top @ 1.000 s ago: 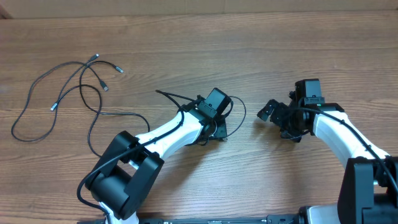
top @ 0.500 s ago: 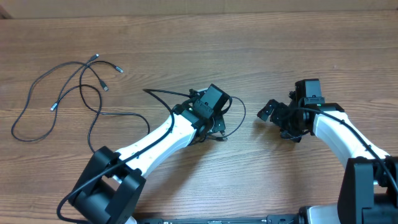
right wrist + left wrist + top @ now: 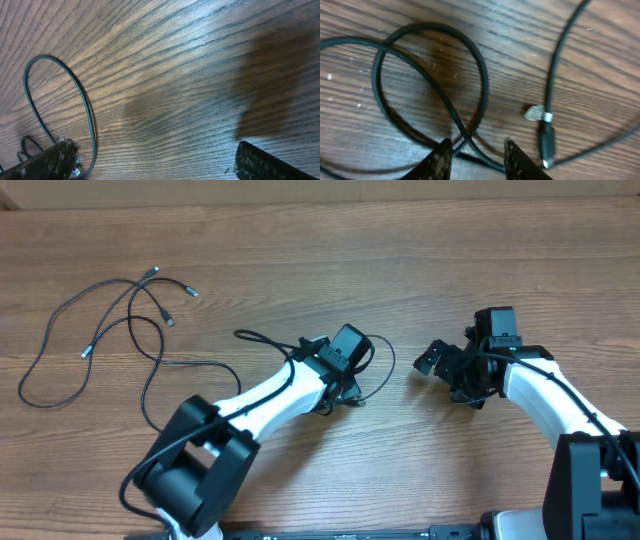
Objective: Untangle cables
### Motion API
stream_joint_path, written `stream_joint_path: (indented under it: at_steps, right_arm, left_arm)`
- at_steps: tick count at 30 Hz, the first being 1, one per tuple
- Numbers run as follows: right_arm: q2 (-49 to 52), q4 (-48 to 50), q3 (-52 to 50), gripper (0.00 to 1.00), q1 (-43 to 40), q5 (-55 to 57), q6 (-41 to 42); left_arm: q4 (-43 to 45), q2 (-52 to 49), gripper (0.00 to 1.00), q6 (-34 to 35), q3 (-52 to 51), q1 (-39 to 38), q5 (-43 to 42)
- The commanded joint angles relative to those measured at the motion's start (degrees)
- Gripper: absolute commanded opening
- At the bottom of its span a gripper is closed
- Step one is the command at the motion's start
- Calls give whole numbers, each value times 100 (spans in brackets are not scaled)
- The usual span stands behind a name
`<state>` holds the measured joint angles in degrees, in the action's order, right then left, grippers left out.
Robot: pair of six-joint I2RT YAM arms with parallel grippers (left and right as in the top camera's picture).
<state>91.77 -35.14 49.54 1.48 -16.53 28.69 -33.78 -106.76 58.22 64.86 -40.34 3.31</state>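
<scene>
Overhead view: two white-and-black arms reach onto a wooden table (image 3: 300, 240) from the lower edge of the frame.
Spread cables (image 3: 132, 321): thin black cords lie in open curves at the upper left, reaching down to the left arm, their small plug ends pointing outward.
Centre cable (image 3: 393, 361): one more cord lies at mid-frame. It shows as a curve to the right of the left arm's wrist, and the rest is hidden under the wrist.
Left gripper (image 3: 343, 388): mostly covered by its own camera housing from above, so the fingers cannot be read there.
Left wrist view: only the two fingertips (image 3: 441, 159) show, cut off by the lower edge. They stand apart, and two crossing strands of the centre cable run through the gap without being squeezed.
Loop (image 3: 483, 87): a closed ring of cord lies flat on the wood above the fingertips.
Plug (image 3: 546, 141): a black end with a silver tip lies at the lower right beside a small silver piece too blurred to name.
Right gripper (image 3: 440, 366): sits right of centre, near the centre cable but not touching it.
Right wrist view: the fingers are spread wide at the two lower corners, with bare wood between them. A cord arcs at the left, its lower end lost behind the left finger.
</scene>
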Motion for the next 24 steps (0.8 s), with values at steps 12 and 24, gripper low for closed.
stream_joint_path:
  at_steps: [12, 24]
  right_arm:
    - [-24, 31, 35, 100, -11, -17, -4]
    - [-24, 31, 35, 100, -11, -17, -4]
  left_arm:
    - [125, -138, 28, 44, -35, -15, 682]
    - [302, -138, 15, -752, -35, -13, 721]
